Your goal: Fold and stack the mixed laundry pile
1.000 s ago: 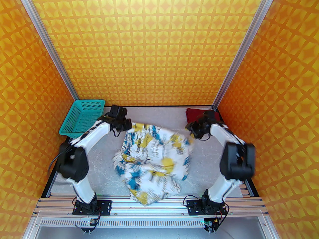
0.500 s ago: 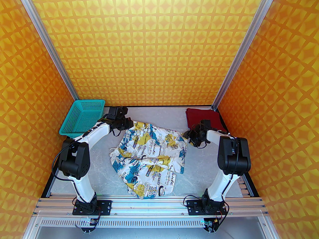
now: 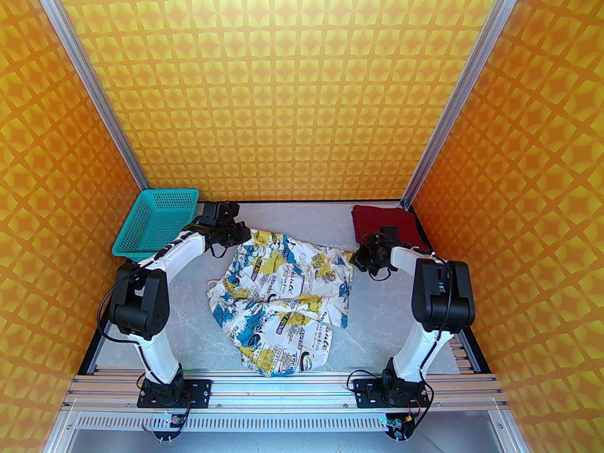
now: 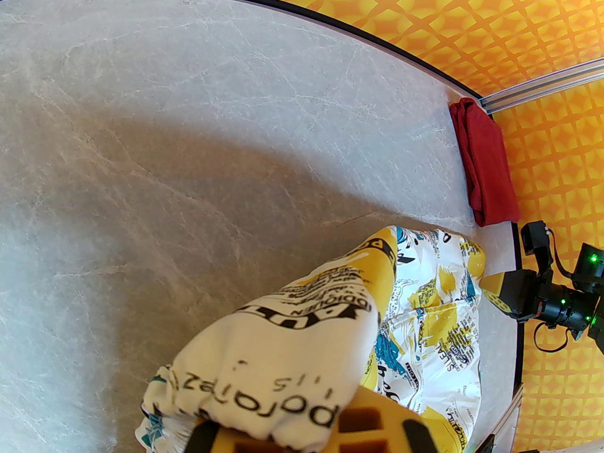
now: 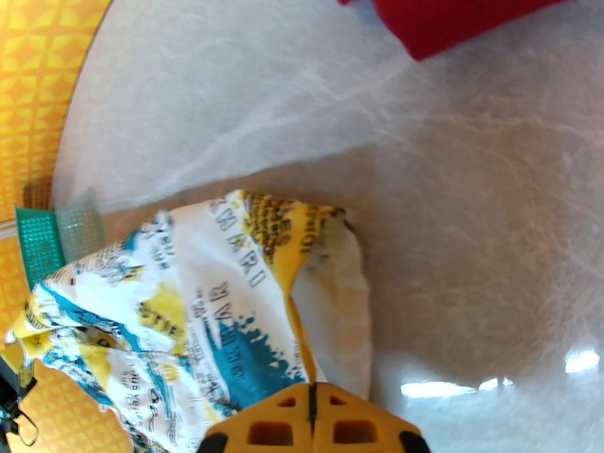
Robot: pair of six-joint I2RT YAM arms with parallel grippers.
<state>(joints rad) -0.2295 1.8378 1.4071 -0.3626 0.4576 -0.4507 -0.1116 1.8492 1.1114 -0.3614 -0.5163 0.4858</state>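
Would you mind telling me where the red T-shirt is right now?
In the top view the red T-shirt lies folded at the far right corner of the table, just behind the right hand and apart from the printed shirt.

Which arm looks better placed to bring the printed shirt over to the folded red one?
Right, probably. The right gripper, fingers shut on the far right corner of the printed shirt, sits right beside the red T-shirt; the left gripper holds the opposite corner beside the teal basket.

A lab test booth — aluminium frame (image 3: 89,83), orange patterned backdrop walls (image 3: 302,88).
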